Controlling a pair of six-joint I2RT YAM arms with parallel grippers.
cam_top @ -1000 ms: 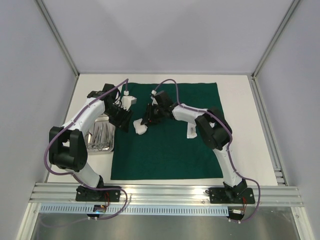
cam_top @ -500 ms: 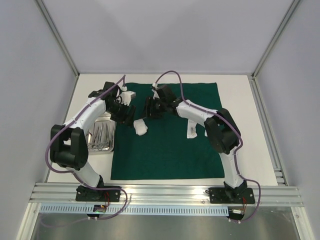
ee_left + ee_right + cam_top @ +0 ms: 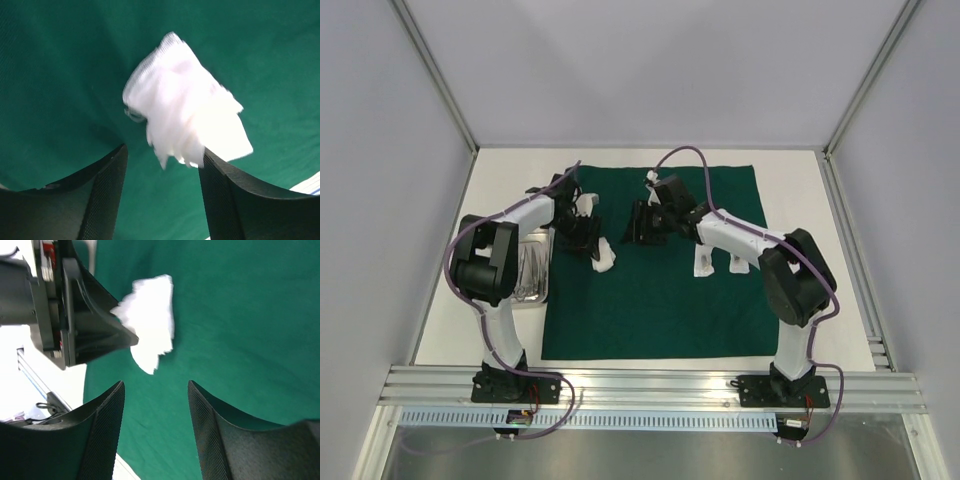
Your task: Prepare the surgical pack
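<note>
Down on the dark green cloth drape (image 3: 60, 75), crumpled white gauze (image 3: 185, 115) lies just ahead of the left tool (image 3: 164, 150), spread wide.

White table (image 3: 800, 250): green drape (image 3: 650, 310), steel tray (image 3: 535, 282) just beside.

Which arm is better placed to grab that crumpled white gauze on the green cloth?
Left. The left gripper hangs right at the gauze, which lies just ahead of its open jaws; the right gripper, also open, is farther away.
</note>
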